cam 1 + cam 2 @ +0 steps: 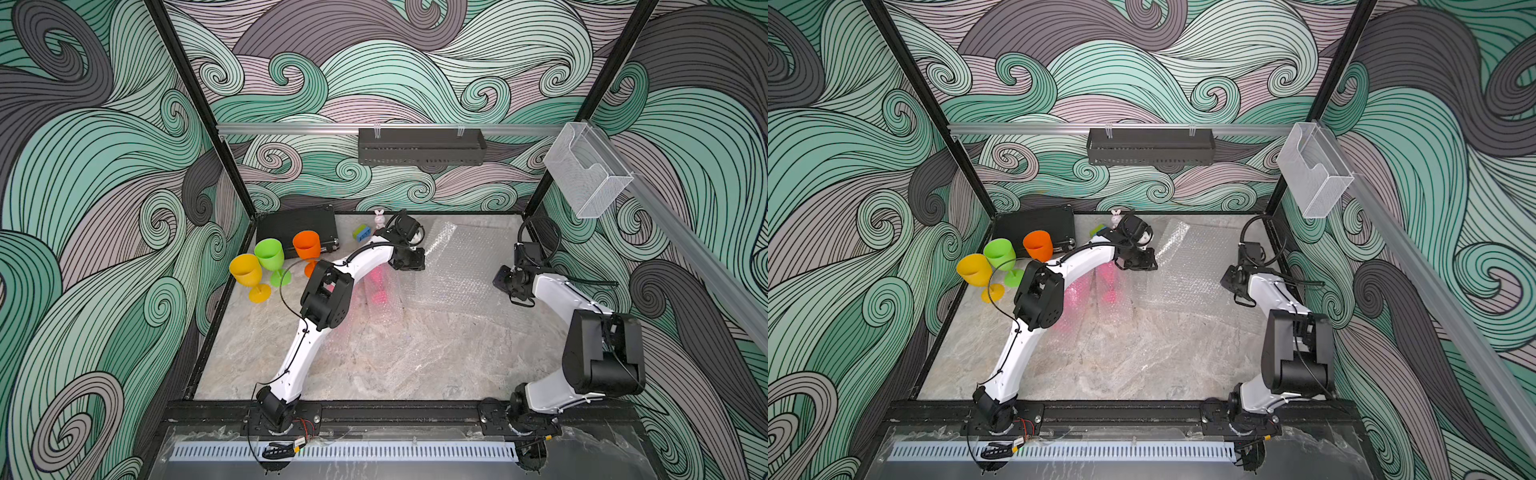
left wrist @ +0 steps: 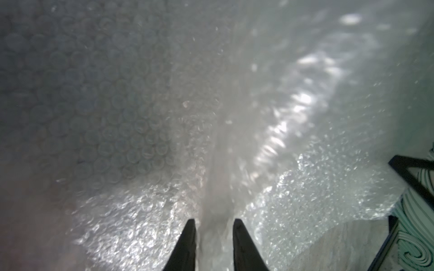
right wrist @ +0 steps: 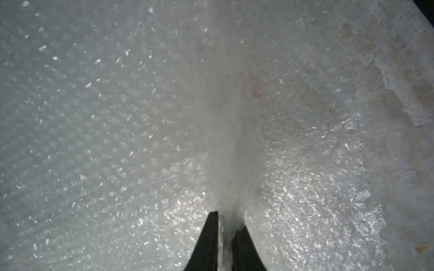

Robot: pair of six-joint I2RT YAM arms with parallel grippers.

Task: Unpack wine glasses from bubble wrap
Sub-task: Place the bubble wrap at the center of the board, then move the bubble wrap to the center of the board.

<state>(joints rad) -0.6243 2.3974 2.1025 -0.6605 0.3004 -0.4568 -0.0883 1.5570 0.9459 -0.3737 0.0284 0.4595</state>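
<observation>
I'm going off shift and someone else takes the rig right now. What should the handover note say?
Left gripper: jaws a little apart around a fold of the flat sheet; grip unclear.
Right gripper: jaws nearly closed on another fold of it.
Done: yellow goblet, green goblet and orange goblet stand bare at the far left, by the black case.
Left to do: pink goblets lie inside rolled wrap, partly under the left arm; unroll them and stand them up.
</observation>
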